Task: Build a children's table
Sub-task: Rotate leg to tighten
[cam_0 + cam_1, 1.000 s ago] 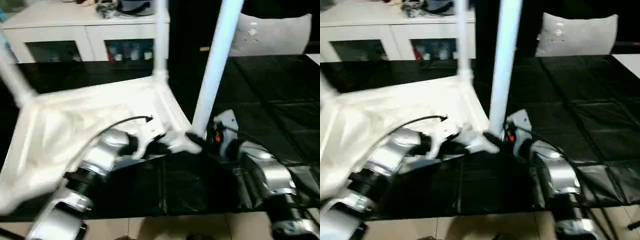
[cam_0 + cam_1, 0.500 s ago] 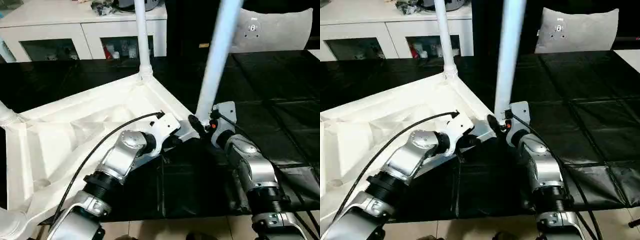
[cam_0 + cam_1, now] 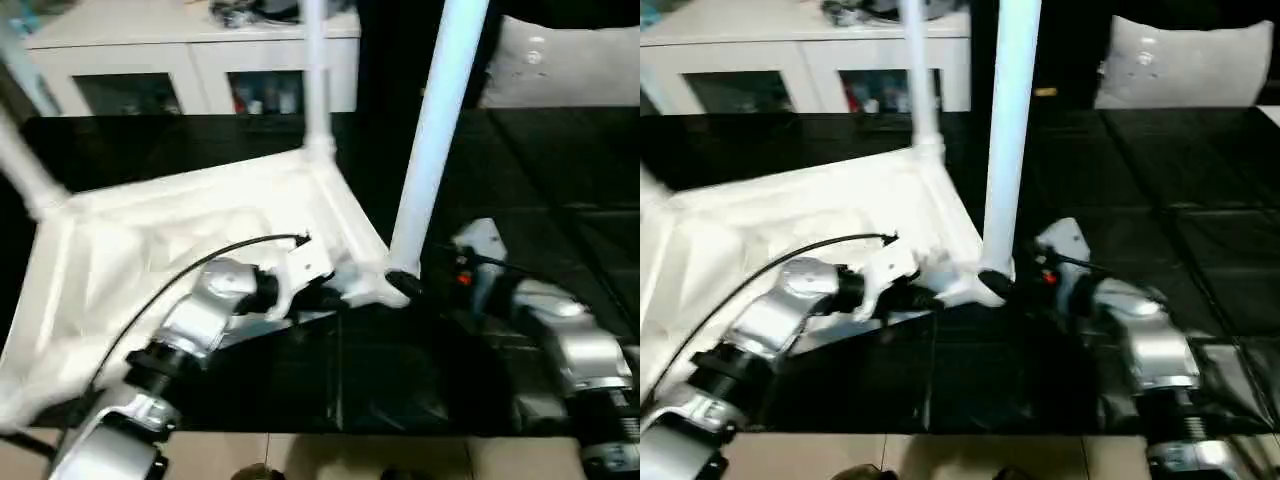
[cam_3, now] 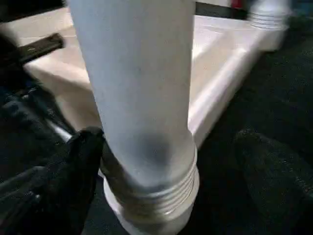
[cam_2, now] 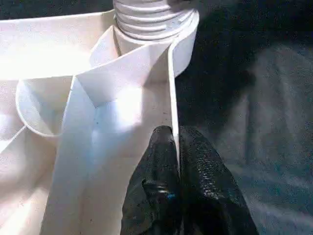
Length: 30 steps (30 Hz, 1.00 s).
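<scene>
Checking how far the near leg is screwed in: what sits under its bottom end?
The near leg ends in a threaded collar seated in the tabletop's round corner socket, a few thread ridges still exposed. How deep it goes inside is hidden by the socket.

No text, label, brand, number or sign can be read anywhere in these views. The items behind the glass doors of the white cabinet (image 3: 190, 70) at the upper left of the head views are too blurred to make out any print. The grey cushion (image 3: 1185, 62) at the upper right carries pale marks that cannot be read.
</scene>
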Tool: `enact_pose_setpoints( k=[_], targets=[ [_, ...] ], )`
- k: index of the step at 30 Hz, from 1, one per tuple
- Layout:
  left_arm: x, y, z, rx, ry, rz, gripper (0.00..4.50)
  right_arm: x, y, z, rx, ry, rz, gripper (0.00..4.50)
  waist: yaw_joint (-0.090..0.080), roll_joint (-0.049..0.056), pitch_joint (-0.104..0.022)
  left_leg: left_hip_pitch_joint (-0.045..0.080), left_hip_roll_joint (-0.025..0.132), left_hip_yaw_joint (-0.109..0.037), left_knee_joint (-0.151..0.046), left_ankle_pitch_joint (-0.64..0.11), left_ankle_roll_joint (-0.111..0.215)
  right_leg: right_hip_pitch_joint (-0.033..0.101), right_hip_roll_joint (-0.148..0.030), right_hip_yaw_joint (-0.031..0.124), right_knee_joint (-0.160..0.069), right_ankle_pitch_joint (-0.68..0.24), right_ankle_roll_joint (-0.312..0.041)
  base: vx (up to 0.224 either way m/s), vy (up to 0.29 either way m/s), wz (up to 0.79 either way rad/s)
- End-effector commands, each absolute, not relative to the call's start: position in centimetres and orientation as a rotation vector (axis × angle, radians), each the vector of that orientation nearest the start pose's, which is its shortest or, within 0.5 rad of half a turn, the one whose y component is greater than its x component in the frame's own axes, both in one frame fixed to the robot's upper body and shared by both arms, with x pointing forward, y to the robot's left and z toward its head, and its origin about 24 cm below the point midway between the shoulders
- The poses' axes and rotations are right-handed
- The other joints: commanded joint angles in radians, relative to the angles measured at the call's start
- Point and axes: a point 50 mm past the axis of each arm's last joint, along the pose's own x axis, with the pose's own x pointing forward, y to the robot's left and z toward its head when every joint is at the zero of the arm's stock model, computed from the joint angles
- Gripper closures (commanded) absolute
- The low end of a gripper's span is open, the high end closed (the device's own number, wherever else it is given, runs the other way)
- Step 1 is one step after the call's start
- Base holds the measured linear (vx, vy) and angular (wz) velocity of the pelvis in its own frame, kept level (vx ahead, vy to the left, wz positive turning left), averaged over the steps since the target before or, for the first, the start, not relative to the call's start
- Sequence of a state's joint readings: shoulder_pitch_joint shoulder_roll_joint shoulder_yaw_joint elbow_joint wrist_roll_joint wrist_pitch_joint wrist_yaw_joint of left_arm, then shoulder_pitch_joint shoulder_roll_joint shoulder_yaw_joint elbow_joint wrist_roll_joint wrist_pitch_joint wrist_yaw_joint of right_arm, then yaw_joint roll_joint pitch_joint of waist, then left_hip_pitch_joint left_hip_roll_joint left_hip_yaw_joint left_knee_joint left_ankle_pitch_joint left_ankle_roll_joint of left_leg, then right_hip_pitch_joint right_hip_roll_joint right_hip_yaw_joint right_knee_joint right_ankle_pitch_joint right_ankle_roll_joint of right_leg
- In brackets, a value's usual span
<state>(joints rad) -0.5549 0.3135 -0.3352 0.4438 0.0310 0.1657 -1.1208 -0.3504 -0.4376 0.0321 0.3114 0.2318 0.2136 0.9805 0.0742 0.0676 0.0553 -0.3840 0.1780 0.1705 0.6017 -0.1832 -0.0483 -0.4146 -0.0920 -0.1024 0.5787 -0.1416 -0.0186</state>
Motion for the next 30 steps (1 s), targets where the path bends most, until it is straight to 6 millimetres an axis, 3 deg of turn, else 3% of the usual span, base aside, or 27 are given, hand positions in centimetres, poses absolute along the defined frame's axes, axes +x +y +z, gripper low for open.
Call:
enact_pose_setpoints(
  k=[1, 2, 4, 8, 16, 17, 30],
  targets=[
    [30.6, 9.6, 6.8, 0.475, 0.316, -1.477, 4.5, 29.4, -19.1, 7.3, -0.14, 0.249, 1.022, 0.08, 0.002, -0.006, -0.078, 0.016, 0.047, -0.011, -0.065, -0.214, 0.1, 0.065, -0.055, 0.042, -0.069, -0.294, -0.196, 0.0, 0.0, 0.0],
    [30.5, 9.8, 6.8, 0.485, 0.321, -1.518, 4.5, 29.0, -19.1, 7.4, -0.146, 0.266, 1.086, 0.08, 0.007, -0.01, -0.078, 0.015, 0.048, -0.011, -0.065, -0.216, 0.102, 0.065, -0.055, 0.043, -0.068, -0.295, -0.195, 0.0, 0.0, 0.0],
    [30.5, 10.3, 6.9, 0.499, 0.338, -1.583, 4.5, 28.3, -19.0, 7.4, -0.17, 0.303, 1.21, 0.08, 0.015, -0.007, -0.078, 0.018, 0.051, -0.01, -0.065, -0.217, 0.101, 0.061, -0.056, 0.045, -0.066, -0.291, -0.198, 0.0, 0.0, 0.0],
    [30.4, 10.6, 6.8, 0.533, 0.362, -1.647, 4.5, 27.8, -18.7, 7.1, -0.238, 0.346, 1.314, 0.08, 0.026, -0.009, -0.079, 0.019, 0.051, -0.01, -0.064, -0.213, 0.097, 0.061, -0.06, 0.046, -0.065, -0.298, -0.202, 0.0, 0.0, 0.0],
    [30.4, 10.2, 7.1, 0.566, 0.353, -1.751, 4.5, 27.8, -18.0, 7.0, -0.247, 0.371, 1.386, 0.08, 0.035, -0.017, -0.081, 0.016, 0.052, -0.01, -0.064, -0.195, 0.094, 0.064, -0.062, 0.047, -0.061, -0.3, -0.203, 0.0, 0.0, 0.0],
    [30.4, 10.2, 7.1, 0.571, 0.352, -1.756, 4.5, 27.9, -17.9, 7.0, -0.241, 0.373, 1.391, 0.34, 0.036, -0.016, -0.081, 0.016, 0.052, -0.01, -0.064, -0.193, 0.094, 0.063, -0.062, 0.047, -0.061, -0.303, -0.2, 0.0, 0.0, 0.0],
    [30.7, 10.4, 7.1, 0.575, 0.348, -1.767, 4.5, 27.5, -17.2, 6.7, -0.184, 0.378, 1.441, 1.41, 0.04, -0.016, -0.082, 0.015, 0.052, -0.011, -0.063, -0.189, 0.093, 0.064, -0.063, 0.046, -0.062, -0.309, -0.195, 0.0, 0.0, 0.0]
  ],
)
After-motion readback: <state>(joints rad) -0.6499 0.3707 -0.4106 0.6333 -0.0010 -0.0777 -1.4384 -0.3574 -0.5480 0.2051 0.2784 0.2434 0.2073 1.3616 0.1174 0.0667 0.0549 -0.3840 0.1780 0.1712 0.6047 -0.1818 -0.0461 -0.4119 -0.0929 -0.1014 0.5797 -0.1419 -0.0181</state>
